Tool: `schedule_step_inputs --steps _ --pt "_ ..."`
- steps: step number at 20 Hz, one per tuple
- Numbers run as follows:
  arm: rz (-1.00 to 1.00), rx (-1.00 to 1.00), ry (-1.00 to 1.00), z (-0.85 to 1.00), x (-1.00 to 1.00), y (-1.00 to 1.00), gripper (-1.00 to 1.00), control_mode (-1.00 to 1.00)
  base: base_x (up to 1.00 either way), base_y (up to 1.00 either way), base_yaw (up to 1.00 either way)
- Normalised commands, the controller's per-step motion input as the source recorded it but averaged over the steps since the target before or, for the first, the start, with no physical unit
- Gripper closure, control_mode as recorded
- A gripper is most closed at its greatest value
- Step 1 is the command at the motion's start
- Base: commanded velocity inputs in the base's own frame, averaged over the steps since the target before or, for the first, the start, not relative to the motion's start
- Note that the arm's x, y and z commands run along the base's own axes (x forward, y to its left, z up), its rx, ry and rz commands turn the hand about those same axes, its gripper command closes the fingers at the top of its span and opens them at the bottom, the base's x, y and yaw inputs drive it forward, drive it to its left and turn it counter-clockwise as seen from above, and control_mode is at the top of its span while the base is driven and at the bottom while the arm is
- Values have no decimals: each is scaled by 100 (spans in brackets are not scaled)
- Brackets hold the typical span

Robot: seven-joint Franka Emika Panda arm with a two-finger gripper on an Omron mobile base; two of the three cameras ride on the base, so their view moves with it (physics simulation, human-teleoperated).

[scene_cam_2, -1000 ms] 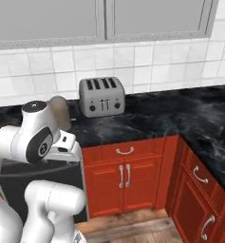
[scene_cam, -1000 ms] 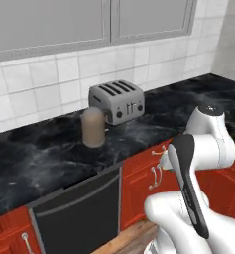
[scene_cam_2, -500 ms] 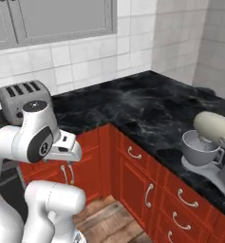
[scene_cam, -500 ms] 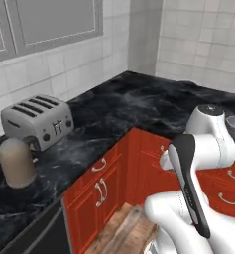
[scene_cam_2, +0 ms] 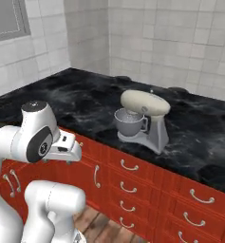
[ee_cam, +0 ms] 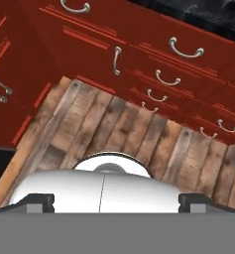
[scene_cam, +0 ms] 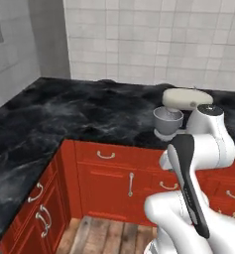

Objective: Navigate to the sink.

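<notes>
**Facing a corner of black counter with a stand mixer**

I'm looking over the arm at an L-shaped black marbled stone counter point(scene_cam: 74, 116) that wraps round an inner corner under pale grey tiled walls point(scene_cam: 153, 39). In the left base view the corner sits at upper left and the counter runs off along both walls.

On the counter stands a cream and grey stand mixer with a metal bowl point(scene_cam_2: 141, 121). I see it near the front edge of the counter in the right base view, over a bank of drawers, and in the left base view point(scene_cam: 176, 113) it is partly behind the arm's upper joint. I can read no brand, label or lettering on it or anywhere else.

Below the counter run glossy red cabinets with curved silver handles point(scene_cam_2: 128, 182): doors near the corner, drawers under the mixer. The hand view looks down on those red fronts point(ee_cam: 153, 54) and on a brown wooden plank floor point(ee_cam: 119, 129).

The white arm point(scene_cam: 198, 163) is folded up close to the base, elbow high. The two dark finger tips point(ee_cam: 37, 202) poke up at the bottom corners of the hand view, far apart from each other with nothing between them, so I read the gripper point(ee_cam: 115, 203) as spread wide and empty.

None of my views has the sink in it.
</notes>
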Motion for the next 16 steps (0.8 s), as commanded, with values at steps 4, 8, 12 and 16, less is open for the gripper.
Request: schedule_step_inputs --steps 4,8,12,16 --pt "0 0 0 0 0 0 -100 100 0 -71 -61" --pt "0 0 0 0 0 0 -100 100 -1 -77 -58" --pt "0 0 0 0 0 0 -100 100 -31 -75 -52" --pt "0 0 0 0 0 0 -100 100 -52 -74 -48"
